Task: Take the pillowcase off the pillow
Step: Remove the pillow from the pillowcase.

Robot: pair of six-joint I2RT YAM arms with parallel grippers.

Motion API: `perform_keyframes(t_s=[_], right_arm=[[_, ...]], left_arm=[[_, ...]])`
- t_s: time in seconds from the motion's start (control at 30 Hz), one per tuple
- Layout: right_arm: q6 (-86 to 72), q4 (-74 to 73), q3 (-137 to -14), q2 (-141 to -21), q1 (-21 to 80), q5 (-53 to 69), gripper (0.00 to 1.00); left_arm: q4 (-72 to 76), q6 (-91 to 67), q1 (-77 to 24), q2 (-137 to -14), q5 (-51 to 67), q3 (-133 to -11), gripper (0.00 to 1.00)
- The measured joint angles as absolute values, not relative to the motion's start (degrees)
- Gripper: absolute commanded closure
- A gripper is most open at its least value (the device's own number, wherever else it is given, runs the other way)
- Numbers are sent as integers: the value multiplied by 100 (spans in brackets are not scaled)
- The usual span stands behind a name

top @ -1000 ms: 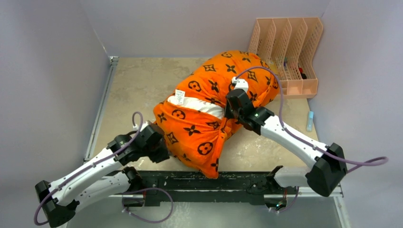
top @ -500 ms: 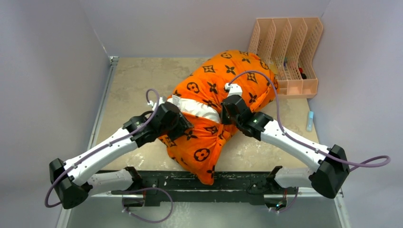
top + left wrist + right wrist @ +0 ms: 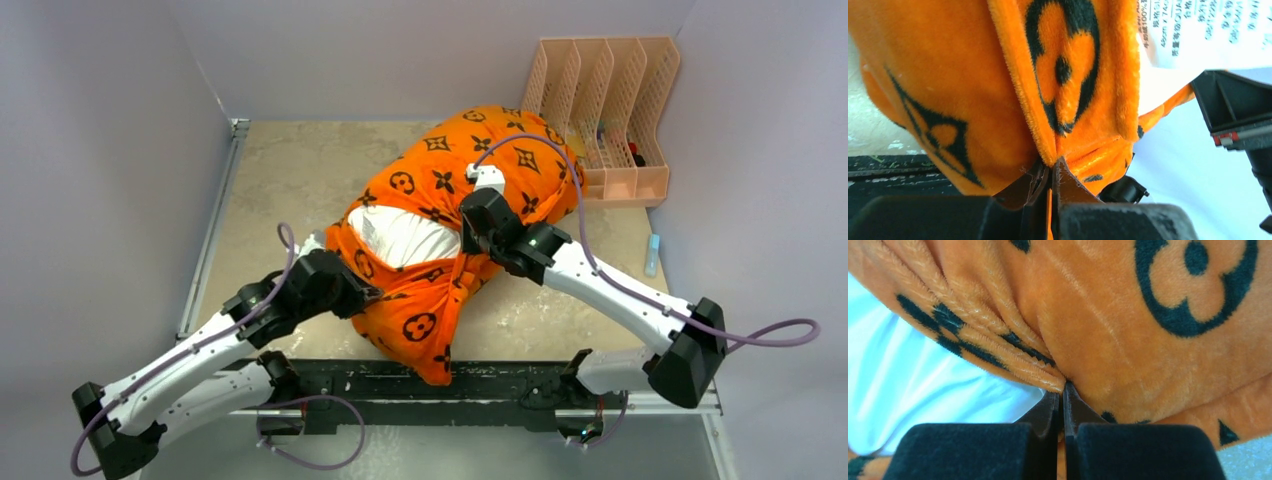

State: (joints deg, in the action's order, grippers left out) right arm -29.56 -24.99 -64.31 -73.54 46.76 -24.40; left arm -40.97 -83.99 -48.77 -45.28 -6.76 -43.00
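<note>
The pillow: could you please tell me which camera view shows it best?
Top external: the pillow bulges white through the pillowcase opening. Left wrist shows only a pale blur at right; right wrist, a white patch at left.

On table (image 3: pixel 280 170), pillow (image 3: pixel 405 235) inside pillowcase (image 3: pixel 440 170); file rack (image 3: pixel 605 90) at 1 o'clock, left gripper (image 3: pixel 362 296) at 7, right gripper (image 3: pixel 467 243) at 3.

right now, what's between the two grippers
In the top view, a band of orange pillowcase runs from the left gripper to the right gripper, both pinching it; the bare white pillow shows just beyond.
</note>
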Motion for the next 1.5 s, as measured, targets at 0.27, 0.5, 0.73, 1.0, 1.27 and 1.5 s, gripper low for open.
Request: perform_keyframes(t_s=[0.27, 0.5, 0.73, 1.0, 1.27, 1.5], right_arm=[[-2910, -2314, -6569, -7649, 4661, -1935, 87], [-2578, -2255, -6587, -7059, 4510, -740, 52], [-2893, -2285, -7793, -7260, 5057, -336, 32], [-4169, -2353, -7771, -8237, 6458, -1446, 30], [-6219, -3135, -7417, -8757, 6580, -3330, 8], [-7585, -3658, -7843, -9699, 6591, -3723, 1]], left_arm=[[-4252, -8709, -4847, -3367, -491, -3415, 100], [-3774, -8792, -4845, -3992, -366, -3146, 100], [-3223, -8790, -4923, -4584, -314, -3039, 100], [-2746, -8895, -5105, -4486, -353, -2696, 100], [-2349, -9032, -5568, -4755, -655, -2556, 100], [-1997, -9188, -5793, -4893, -897, -2357, 100]])
